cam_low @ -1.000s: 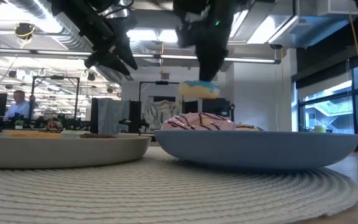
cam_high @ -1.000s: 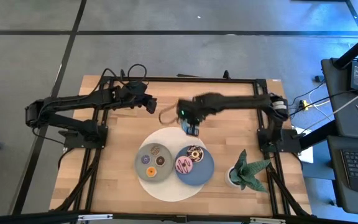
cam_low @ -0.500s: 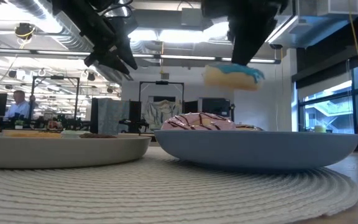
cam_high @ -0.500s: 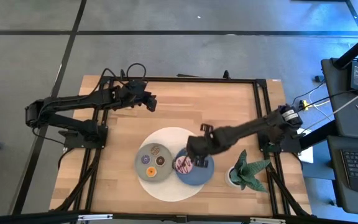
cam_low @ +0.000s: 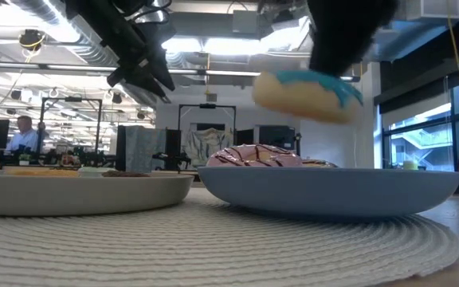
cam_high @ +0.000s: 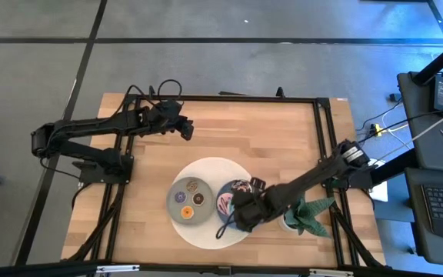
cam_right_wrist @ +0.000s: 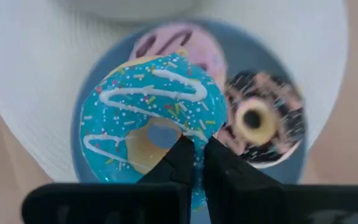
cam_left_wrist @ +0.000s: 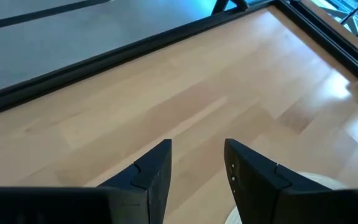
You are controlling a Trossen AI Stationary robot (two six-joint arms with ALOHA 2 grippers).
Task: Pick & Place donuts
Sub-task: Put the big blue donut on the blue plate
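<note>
My right gripper (cam_high: pixel 241 218) is shut on a blue-iced donut with white drizzle and sprinkles (cam_right_wrist: pixel 151 124), (cam_low: pixel 305 94). It hangs over the near part of the blue plate (cam_high: pixel 254 217). A pink donut (cam_right_wrist: pixel 185 46) and a chocolate sprinkled donut (cam_right_wrist: pixel 263 121) lie flat on that plate. The grey plate (cam_high: pixel 171 201) beside it holds several small donuts, among them an orange one (cam_high: pixel 186 211) and a purple one (cam_high: pixel 180 197). My left gripper (cam_left_wrist: pixel 197 168) is open and empty above the table's far left part (cam_high: pixel 184 129). My right gripper holds the blue donut by its ring beside the hole (cam_right_wrist: pixel 194 140), on the side nearest the wrist. The fingers (cam_right_wrist: pixel 182 158) come from above, pointing down, and hide the place of contact. The donut hangs a little tilted, iced side up, clear above the blue plate (cam_low: pixel 333 191).
Both plates stand on a round white woven mat (cam_high: pixel 206 171) near the table's front middle. A potted green plant (cam_high: pixel 306 209) stands right of the blue plate, close to my right arm. Bare wood lies across the far half of the table.
My right gripper has carried the blue donut from the table's far middle toward the near edge and a little to the right, to above the blue plate. The donut stays lifted clear and has tipped slightly.
</note>
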